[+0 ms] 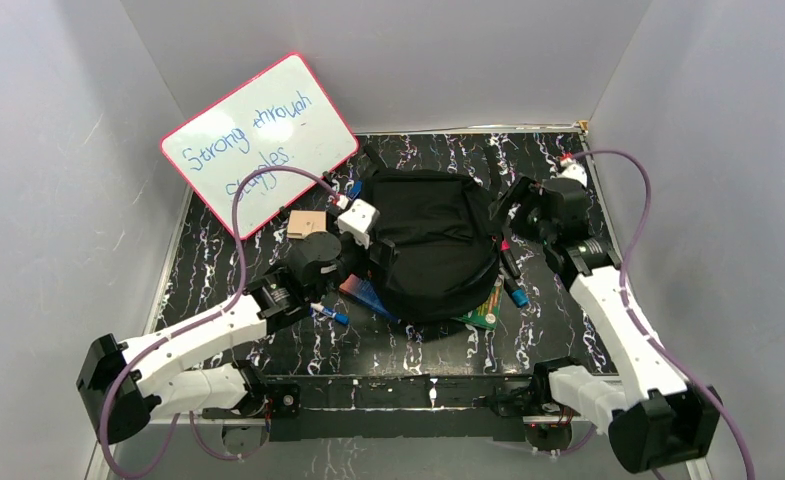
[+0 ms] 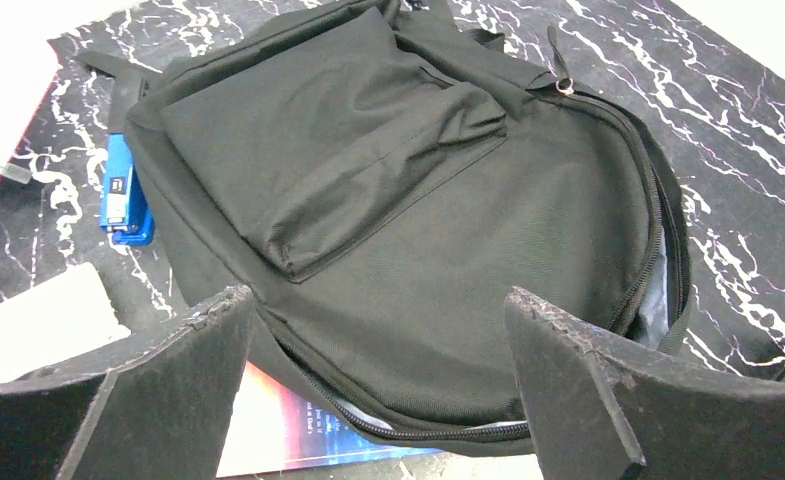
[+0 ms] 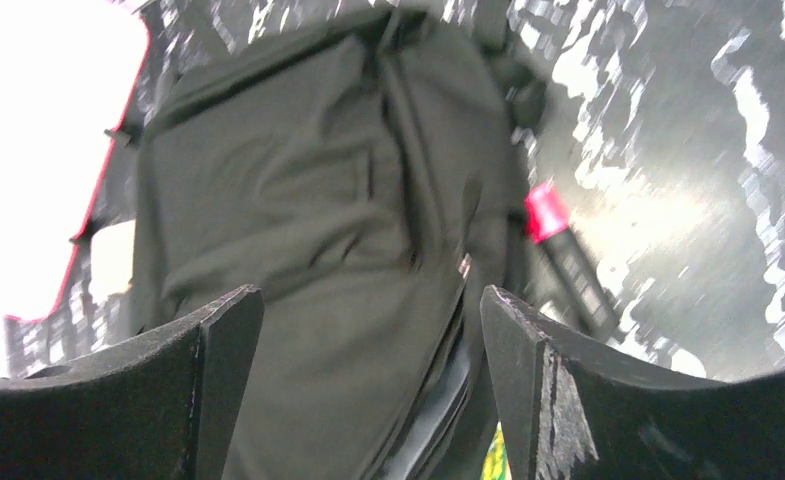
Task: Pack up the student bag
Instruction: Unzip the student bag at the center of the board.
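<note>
- Against the far-left wall, a pink-edged whiteboard (image 1: 258, 140) with blue handwriting leaned on the black marbled table (image 1: 208, 260).
- Right of it, a blue stapler (image 2: 123, 200) lay just beside the bag's left edge.
- At the bag's near-left side, the left gripper (image 2: 378, 300) hovered with its jaws spread wide, holding nothing. Below it, a book's (image 2: 288, 430) corner poked out from under the bag.
- On the middle of the table lay the student bag (image 1: 433, 240), flat with its front pocket up. Its main zip gaped, showing grey lining.
- By the bag's right edge lay a red-capped marker (image 3: 548, 212).
- Over the bag's right side, the right gripper (image 3: 368, 295) hung with jaws apart and empty, its view blurred.
</note>
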